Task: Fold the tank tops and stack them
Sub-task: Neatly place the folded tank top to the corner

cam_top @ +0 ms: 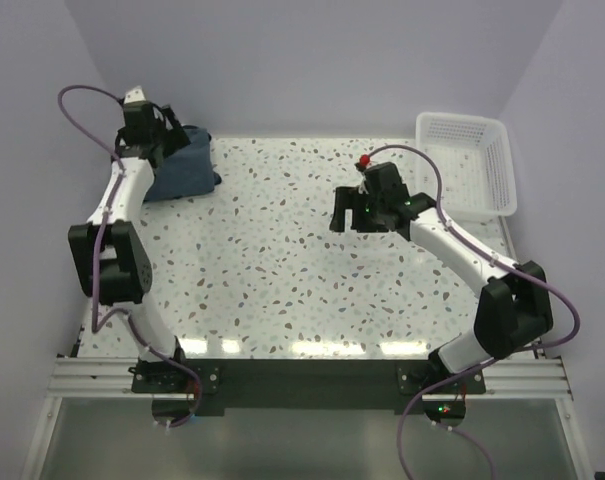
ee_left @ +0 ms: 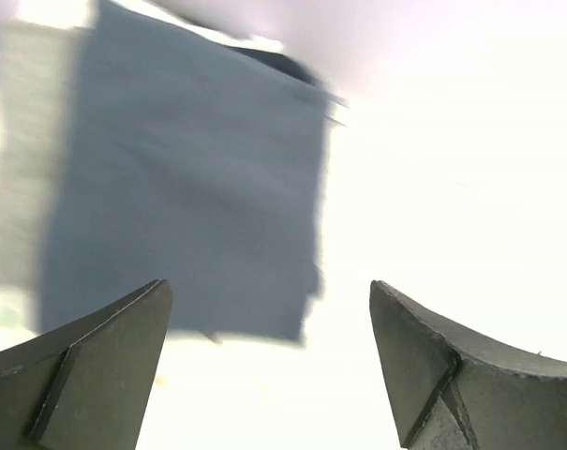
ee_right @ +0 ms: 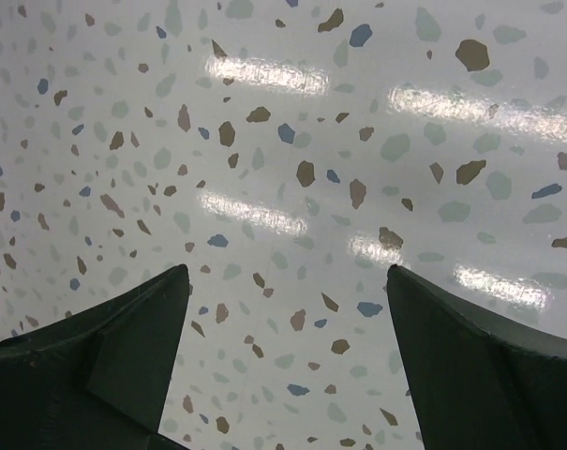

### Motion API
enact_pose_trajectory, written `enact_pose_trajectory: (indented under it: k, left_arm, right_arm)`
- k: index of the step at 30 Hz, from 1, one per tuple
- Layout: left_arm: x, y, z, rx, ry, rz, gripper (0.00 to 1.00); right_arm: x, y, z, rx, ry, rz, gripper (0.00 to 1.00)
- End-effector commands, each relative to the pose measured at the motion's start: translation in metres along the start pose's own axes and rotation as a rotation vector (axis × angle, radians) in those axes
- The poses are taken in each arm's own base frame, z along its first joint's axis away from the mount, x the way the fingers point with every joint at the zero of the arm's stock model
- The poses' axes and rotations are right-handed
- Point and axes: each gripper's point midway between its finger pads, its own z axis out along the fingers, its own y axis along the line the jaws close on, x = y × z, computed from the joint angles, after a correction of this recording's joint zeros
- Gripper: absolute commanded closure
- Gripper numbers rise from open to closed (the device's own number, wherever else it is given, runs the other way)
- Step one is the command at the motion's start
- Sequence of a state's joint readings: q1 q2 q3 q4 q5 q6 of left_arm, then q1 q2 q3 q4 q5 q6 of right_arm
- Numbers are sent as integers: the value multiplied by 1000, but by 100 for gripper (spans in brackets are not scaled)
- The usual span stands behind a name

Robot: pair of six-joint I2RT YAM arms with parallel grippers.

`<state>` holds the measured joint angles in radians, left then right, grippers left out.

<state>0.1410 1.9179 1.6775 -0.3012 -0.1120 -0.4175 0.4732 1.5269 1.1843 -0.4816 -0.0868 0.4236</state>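
The folded navy blue cloth tank top lies at the far left corner of the speckled table. Left gripper hovers above it, right gripper mid-table; both pairs of fingers wide (nothing held).

Navy top lay folded flat, roughly square, at far-left corner of table. Grey top showed as a paler strip along one edge, blurred.

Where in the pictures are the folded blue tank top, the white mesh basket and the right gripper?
folded blue tank top (cam_top: 190,172): top view, middle of its upper face.
white mesh basket (cam_top: 460,117): top view, its far rim.
right gripper (ee_right: 285,281): right wrist view, midway between its open jaws.
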Motion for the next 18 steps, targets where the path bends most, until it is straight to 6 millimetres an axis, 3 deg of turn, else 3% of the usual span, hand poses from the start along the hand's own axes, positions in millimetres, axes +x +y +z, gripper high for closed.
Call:
enact_pose_trajectory:
  k: [1, 2, 3, 4, 6, 7, 9, 10, 12, 13, 18]
  left_arm:
    - [-1, -78, -74, 213, -88, -13, 9]
    - [36, -86, -82, 239, -27, 3, 9]
    - [35, -97, -109, 281, -52, 0, 8]
    - [70, -114, -122, 327, 0, 38, 8]
    - [86, -133, -157, 389, 1, 68, 8]
    - [119, -147, -174, 427, 50, 114, 8]
    - [135, -158, -204, 475, 58, 145, 8]
    - [160, -163, -218, 493, 89, 190, 8]
    - [171, -163, -239, 522, 97, 215, 8]
    - [189, -163, -249, 544, 123, 245, 8]
    - [206, -148, -280, 589, 143, 271, 8]
  right_arm:
    - [-33, 9, -32, -8, -117, -13, 10]
    - [-36, 8, -37, -7, -130, -10, 9]
    - [-36, 8, -41, -2, -134, -5, 5]
    - [-41, 9, -51, -10, -161, -3, 4]
    - [-41, 2, -60, 14, -185, 1, 1]
    - [-42, 1, -67, 16, -203, 0, 1]
    - [-42, -4, -85, 31, -250, 1, 1]
    - [-43, -5, -91, 36, -269, 2, 1]
    - [-39, -10, -109, 45, -313, 6, 1]
    - [-36, -13, -113, 52, -323, 11, 1]
    - [-19, -30, -143, 82, -417, 40, 1]
